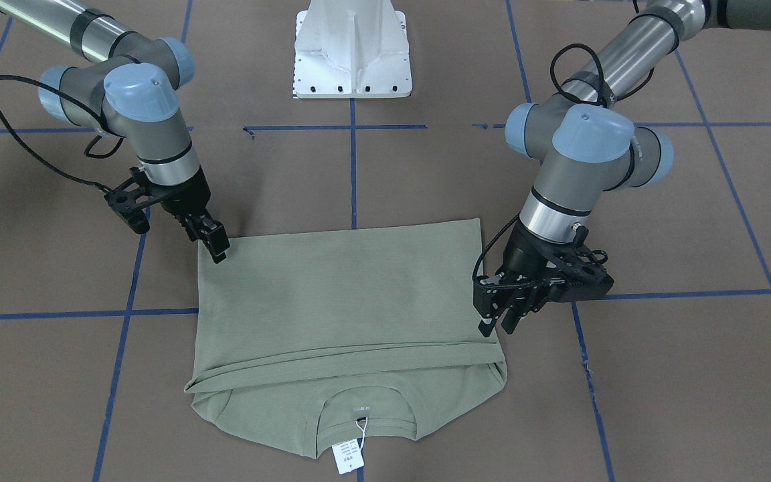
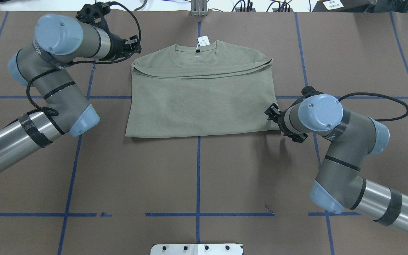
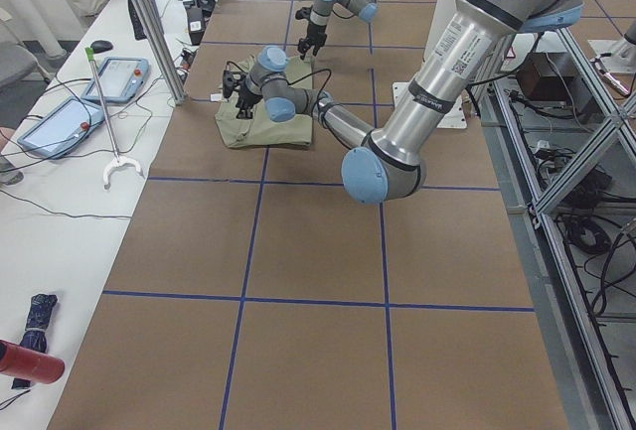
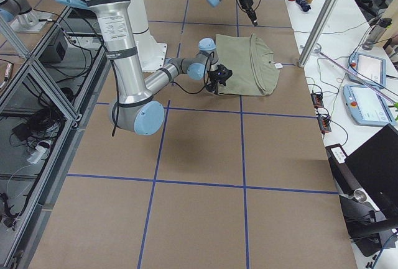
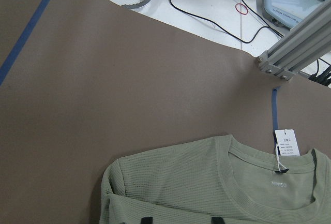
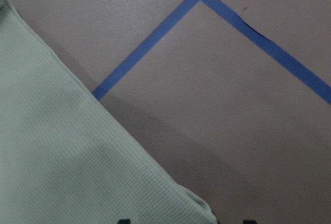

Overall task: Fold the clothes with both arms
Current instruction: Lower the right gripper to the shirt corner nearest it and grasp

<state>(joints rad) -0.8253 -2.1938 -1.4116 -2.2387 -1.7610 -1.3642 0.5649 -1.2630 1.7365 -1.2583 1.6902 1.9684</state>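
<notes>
The sage-green shirt (image 1: 345, 294) lies flat on the brown table, its lower half folded up to the shoulders, with the collar and white hang tag (image 1: 349, 456) on the side away from the robot. It also shows in the overhead view (image 2: 200, 102). My left gripper (image 1: 498, 327) is open, raised at the shirt's shoulder-fold corner; in the overhead view it (image 2: 133, 44) sits at the top left corner. My right gripper (image 1: 217, 249) is open at the folded-edge corner nearest the robot, also visible overhead (image 2: 270, 114). The right wrist view shows that corner (image 6: 62, 157) flat between the fingertips.
The white pedestal base (image 1: 352, 53) stands at the robot's side of the table. Blue tape lines (image 1: 353, 167) cross the brown surface. An aluminium post (image 5: 295, 43) stands beyond the collar. A side bench with tablets (image 3: 70, 117) and cables runs along the far edge.
</notes>
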